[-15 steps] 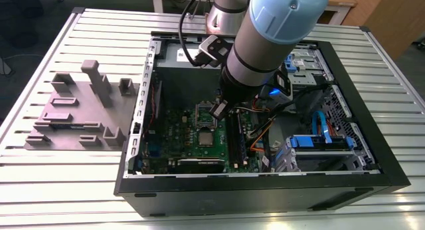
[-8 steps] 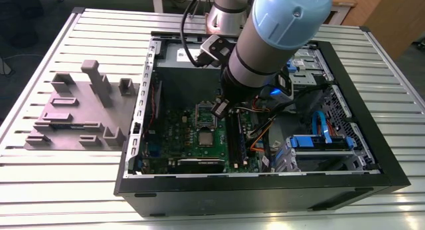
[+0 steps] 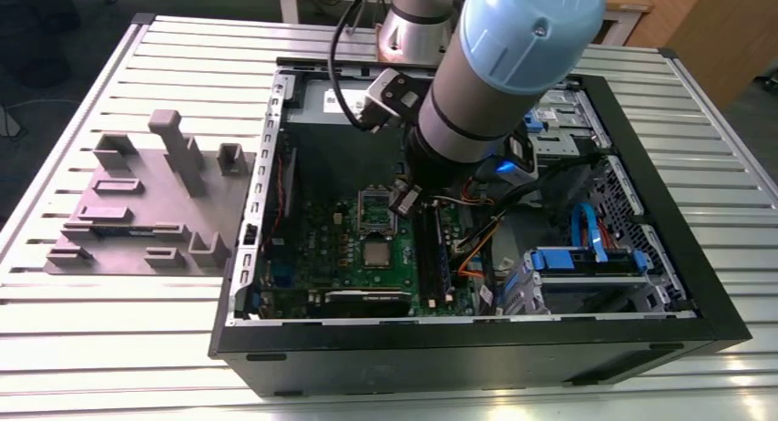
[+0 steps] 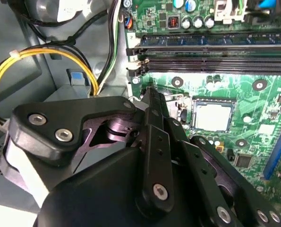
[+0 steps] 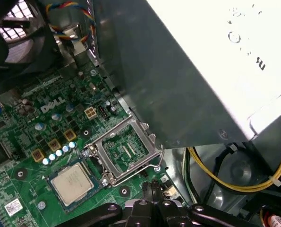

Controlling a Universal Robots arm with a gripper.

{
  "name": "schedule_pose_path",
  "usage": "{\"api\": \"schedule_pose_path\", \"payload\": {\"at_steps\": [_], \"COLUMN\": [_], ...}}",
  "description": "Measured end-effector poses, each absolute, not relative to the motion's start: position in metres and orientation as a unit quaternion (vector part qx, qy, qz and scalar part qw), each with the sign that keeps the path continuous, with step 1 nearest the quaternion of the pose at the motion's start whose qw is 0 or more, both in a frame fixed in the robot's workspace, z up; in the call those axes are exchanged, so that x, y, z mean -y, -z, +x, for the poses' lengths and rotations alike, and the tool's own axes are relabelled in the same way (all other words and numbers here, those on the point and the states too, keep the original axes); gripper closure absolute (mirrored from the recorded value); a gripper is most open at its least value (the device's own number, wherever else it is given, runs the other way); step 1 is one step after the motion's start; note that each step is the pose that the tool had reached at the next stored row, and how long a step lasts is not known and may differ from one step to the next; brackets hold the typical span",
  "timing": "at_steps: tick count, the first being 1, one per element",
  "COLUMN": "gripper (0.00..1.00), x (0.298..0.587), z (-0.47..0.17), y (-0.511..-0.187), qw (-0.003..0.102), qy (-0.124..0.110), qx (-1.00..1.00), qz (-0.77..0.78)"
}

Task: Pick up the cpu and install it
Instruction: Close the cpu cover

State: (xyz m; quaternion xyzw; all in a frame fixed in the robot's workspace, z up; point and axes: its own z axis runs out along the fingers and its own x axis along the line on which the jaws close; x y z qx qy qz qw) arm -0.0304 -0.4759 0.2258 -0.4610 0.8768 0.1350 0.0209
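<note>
Cpu point(image 5: 72, 182) is seen lying flat in its square seat on the green board point(image 5: 27, 142) inside the computer case point(image 3: 486, 348), just beside the open metal frame point(image 5: 123, 149). Nothing is held by the gripper point(image 5: 153, 189), whose fingers are pressed together near the frame.

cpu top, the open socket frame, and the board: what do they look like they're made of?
cpu: dull silver-grey top, matte, probably metal, with a pale rim.
Socket frame: shiny bare metal, bright glints on its edges, swung open.
Motherboard: green, slightly glossy, likely a laminate circuit board, studded with soldered parts.
</note>
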Motion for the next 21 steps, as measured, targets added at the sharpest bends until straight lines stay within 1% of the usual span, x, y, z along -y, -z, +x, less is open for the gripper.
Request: {"api": "schedule_pose_path", "payload": {"at_steps": [21], "gripper": [0.90], "x": [0.459], "z": [-0.026], "y": [-0.213], "qw": [0.022], "qy": [-0.137], "qx": [-0.876], "qz": [-0.461]}}
